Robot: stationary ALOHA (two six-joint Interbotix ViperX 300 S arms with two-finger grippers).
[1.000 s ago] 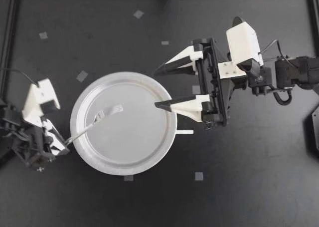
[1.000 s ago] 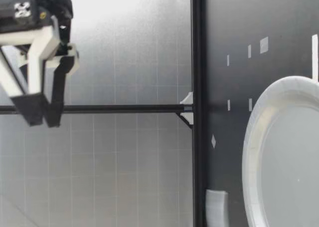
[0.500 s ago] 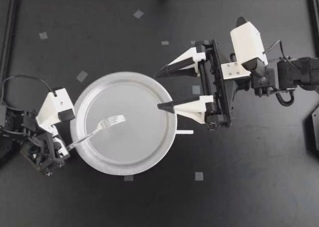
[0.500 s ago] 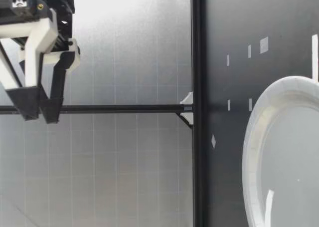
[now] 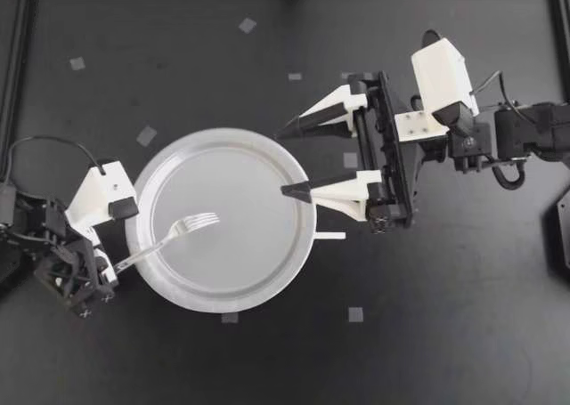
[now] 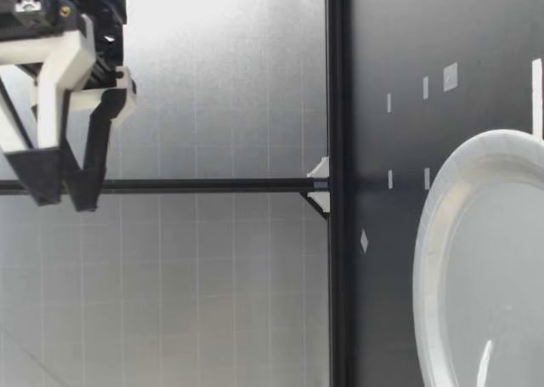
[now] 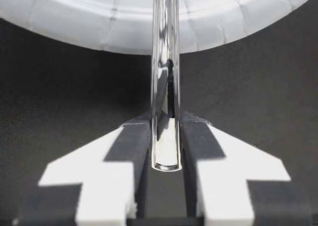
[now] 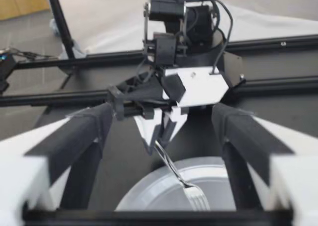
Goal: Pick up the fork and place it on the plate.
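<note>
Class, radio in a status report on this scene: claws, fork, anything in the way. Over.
Left claw shut on fork handle. Right claw open, empty, near plate. Fork tines over plate, handle crossing rim. Nothing blocking.

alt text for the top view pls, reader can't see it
From above, the left pincer is shut on the handle end of a silver fork, whose tines reach out over a white plate on a black table. The right pincer is open and holds nothing, its tips at the plate's right rim.
</note>
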